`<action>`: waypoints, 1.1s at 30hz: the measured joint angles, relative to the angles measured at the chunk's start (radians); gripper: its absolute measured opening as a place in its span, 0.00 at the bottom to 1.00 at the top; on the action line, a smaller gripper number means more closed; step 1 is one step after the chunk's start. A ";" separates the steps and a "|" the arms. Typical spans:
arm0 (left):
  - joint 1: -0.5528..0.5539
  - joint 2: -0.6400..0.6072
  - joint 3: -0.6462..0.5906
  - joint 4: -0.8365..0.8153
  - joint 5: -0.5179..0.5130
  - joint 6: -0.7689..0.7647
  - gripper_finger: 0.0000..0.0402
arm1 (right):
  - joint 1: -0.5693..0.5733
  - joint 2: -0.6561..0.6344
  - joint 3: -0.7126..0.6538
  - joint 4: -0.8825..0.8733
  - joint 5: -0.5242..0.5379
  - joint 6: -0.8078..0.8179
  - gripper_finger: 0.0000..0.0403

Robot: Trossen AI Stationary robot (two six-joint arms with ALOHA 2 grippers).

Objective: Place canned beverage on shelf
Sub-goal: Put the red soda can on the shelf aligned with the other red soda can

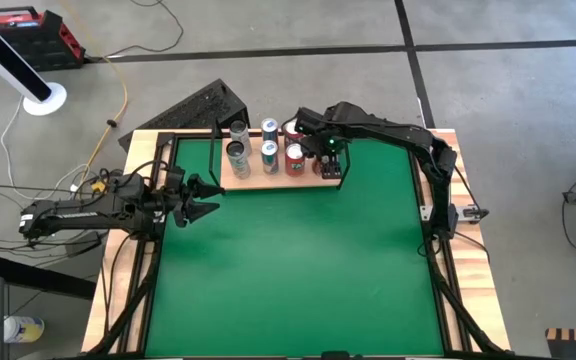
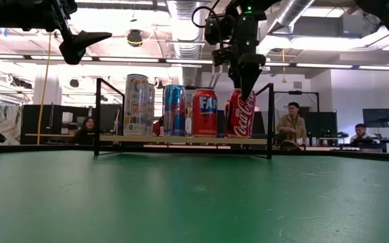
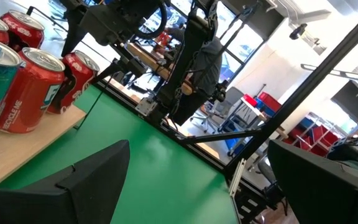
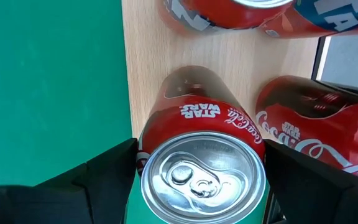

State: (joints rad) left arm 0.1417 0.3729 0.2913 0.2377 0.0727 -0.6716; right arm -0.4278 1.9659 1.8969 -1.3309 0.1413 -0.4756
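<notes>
High view puts the shelf at the upper centre of the frame, on the far edge of the green mat, and you can count several cans already standing on it in two rows. Your right end effector sits over the shelf's right end, while the left end effector waits with its fingers spread wide, empty, over the mat at centre left, just short of the shelf's left corner.

In the right wrist view, a red Coca-Cola can stands upright on the light wood, filling the lower centre of the frame between the two dark fingers. The fingers flank it closely, but you cannot tell from these frames whether they press on it or have let go. A second Coca-Cola can stands just beside it at the right of that frame.

Low view shows the can's base down on the board inside the black wire frame, at centre right.

By the look of it, the placement is essentially made: the can rests on the shelf. What remains for you is the release, if not already done, and lifting clear without tipping its neighbours.
</notes>
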 joint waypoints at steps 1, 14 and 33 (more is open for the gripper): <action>0.000 0.000 0.000 0.000 0.000 0.000 0.91 | 0.000 0.000 0.000 -0.003 -0.001 0.001 0.88; 0.000 0.000 0.000 0.000 0.000 0.002 0.91 | 0.000 -0.001 0.000 -0.012 -0.001 -0.004 0.94; 0.000 0.000 0.000 0.001 0.020 -0.002 0.91 | -0.001 -0.018 0.034 -0.047 0.135 -0.030 0.97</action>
State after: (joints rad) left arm 0.1415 0.3725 0.2913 0.2382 0.0925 -0.6739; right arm -0.4290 1.9484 1.9311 -1.3781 0.2765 -0.5060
